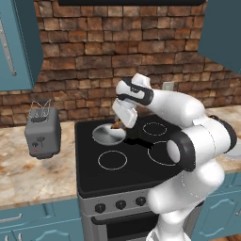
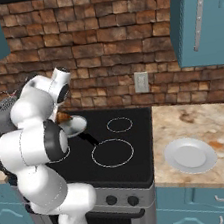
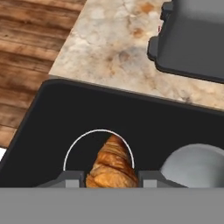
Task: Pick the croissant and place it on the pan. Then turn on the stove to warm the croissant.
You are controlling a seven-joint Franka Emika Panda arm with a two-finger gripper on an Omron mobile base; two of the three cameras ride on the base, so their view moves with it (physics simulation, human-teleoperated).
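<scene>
Hand view: croissant (image 3: 111, 164) beside pan (image 3: 197, 162)

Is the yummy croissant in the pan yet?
Not yet. The golden-brown crescent croissant sits between the pincer fingertips, beside the empty round silver pan.

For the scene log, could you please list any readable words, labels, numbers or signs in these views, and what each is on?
None can be read.
Toaster: two small dark marks on its front, too small to tell.
Stove knobs: no markings can be made out.
Wall outlet: blank.
</scene>
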